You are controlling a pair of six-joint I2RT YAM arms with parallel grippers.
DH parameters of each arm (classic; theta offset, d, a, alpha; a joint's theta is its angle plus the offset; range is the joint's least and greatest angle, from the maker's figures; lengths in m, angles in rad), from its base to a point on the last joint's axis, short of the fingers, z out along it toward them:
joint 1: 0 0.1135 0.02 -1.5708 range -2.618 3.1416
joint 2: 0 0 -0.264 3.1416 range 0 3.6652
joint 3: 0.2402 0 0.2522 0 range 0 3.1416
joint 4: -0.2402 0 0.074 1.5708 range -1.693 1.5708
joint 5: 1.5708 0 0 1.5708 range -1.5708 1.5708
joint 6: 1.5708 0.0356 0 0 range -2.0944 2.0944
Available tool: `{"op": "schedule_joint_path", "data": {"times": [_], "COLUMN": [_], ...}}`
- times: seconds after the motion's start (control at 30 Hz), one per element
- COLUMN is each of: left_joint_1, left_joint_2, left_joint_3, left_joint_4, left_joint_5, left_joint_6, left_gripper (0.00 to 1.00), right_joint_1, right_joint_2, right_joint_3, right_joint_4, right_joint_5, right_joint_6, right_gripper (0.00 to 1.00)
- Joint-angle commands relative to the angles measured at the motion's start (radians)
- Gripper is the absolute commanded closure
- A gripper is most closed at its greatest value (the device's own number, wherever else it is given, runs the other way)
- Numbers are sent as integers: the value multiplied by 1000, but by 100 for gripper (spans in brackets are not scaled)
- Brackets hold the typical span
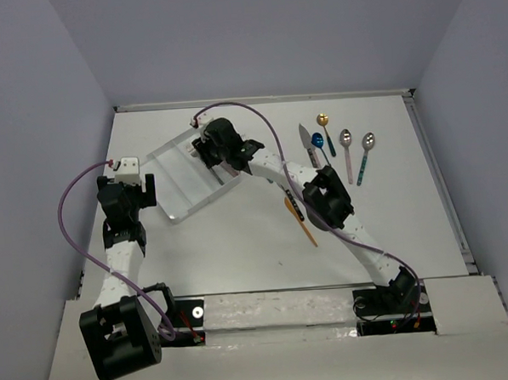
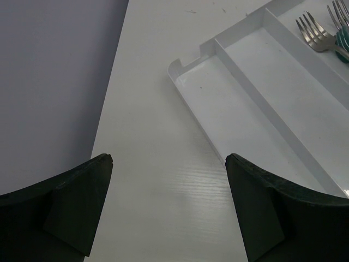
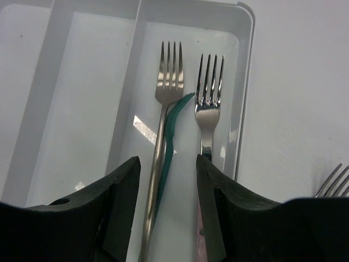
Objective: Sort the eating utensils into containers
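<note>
- Over the outermost compartment of the clear, shallow three-compartment plastic tray (image 3: 245, 33), the right hand (image 3: 168, 161) hangs with its black fingers (image 3: 117, 207) parted, clasping nothing.
- Beneath it in that compartment lie two forks side by side, tines pointing away from the hand.
- One is an all-steel fork (image 3: 169, 76) with a teal handle (image 3: 173, 117) showing from under it.
- The other is a silver fork with a pinkish handle (image 3: 210, 98), lying nearest the tray wall.
- A further set of silver fork tines (image 3: 334, 183) shows on the white table (image 3: 300, 82), just outside the tray.
- The left hand (image 2: 169, 158) is spread wide and holds nothing. It hovers above bare table near the tray's opposite corner.
- Well apart from the tray, to the right on the table, lie five pieces:
  - a silver-bladed knife (image 1: 307, 139)
  - a blue-headed spoon (image 1: 317, 141)
  - a gold-headed spoon (image 1: 328, 137)
  - a silver spoon with a pink handle (image 1: 348, 158)
  - a silver spoon with a teal handle (image 1: 364, 160)
- An all-orange utensil (image 1: 305, 228) lies beside the right arm.
</note>
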Motion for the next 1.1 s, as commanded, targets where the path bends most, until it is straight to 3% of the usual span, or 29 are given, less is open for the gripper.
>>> {"op": "schedule_joint_path", "data": {"times": [0.0, 0.13, 0.27, 0.4, 0.5, 0.53, 0.63, 0.83, 1.07], "left_joint_1": [3, 3, 3, 3, 3, 3, 3, 3, 3], "left_joint_2": [-3, -6, -9, -4, -7, -9, -16, -18, -13], "left_joint_3": [-9, -12, -12, -12, -12, -12, -16, -17, -16], "left_joint_4": [54, 55, 55, 55, 55, 55, 55, 55, 55], "left_joint_5": [-4, -5, -7, -2, -2, -1, -1, -5, -2], "left_joint_6": [11, 11, 13, 16, 16, 16, 16, 13, 16], "left_gripper": [1, 1, 1, 1, 1, 1, 1, 1, 1], "right_joint_1": [9, 9, -26, -106, -127, -138, -173, -195, -204], "right_joint_2": [-172, -368, -629, -836, -863, -860, -831, -702, -637], "right_joint_3": [-48, -191, -531, -908, -1016, -1047, -1029, -948, -961], "right_joint_4": [2, -84, -181, -274, -281, -282, -276, -273, -273], "right_joint_5": [17, 110, 180, 80, 71, 72, 68, 77, 111], "right_joint_6": [-6, 16, 126, 267, 319, 338, 364, 346, 355], "right_gripper": [48, 45, 42, 43, 48, 57, 71, 66, 66]}}
